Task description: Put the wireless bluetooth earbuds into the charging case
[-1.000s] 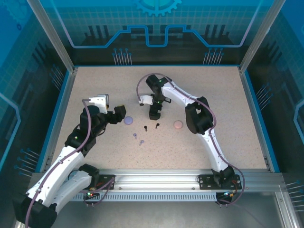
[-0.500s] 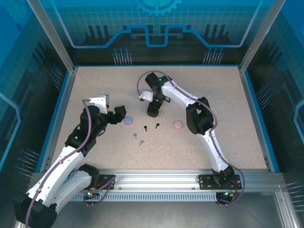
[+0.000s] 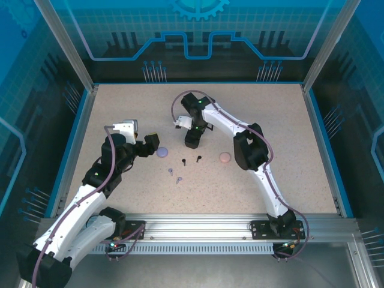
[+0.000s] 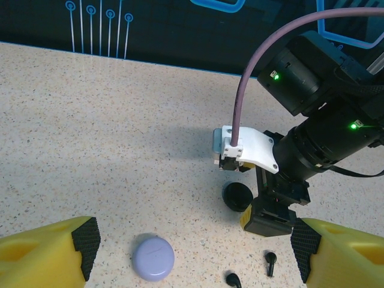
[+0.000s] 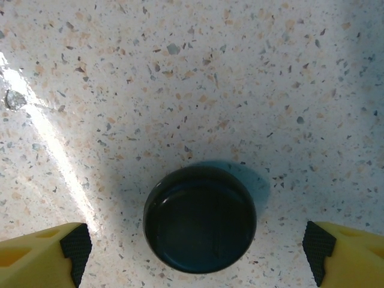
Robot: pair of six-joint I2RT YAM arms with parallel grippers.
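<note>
Beige speckled tabletop (image 3: 282,120) — black round case (image 5: 200,219), lilac case (image 4: 153,257), pale pink case (image 3: 225,157), two black earbuds (image 4: 271,261).

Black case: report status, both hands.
Right hand open, straddling black case, not touching. Left hand open, empty, near lilac case. Black earbuds loose on table. Nothing blocking.

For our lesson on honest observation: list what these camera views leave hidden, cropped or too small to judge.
- Left wrist view: black case partly hidden behind the right gripper.
- Left wrist view: one black earbud cut by the bottom edge.
- Top view: lilac earbuds too small to tell which way they lie.
</note>
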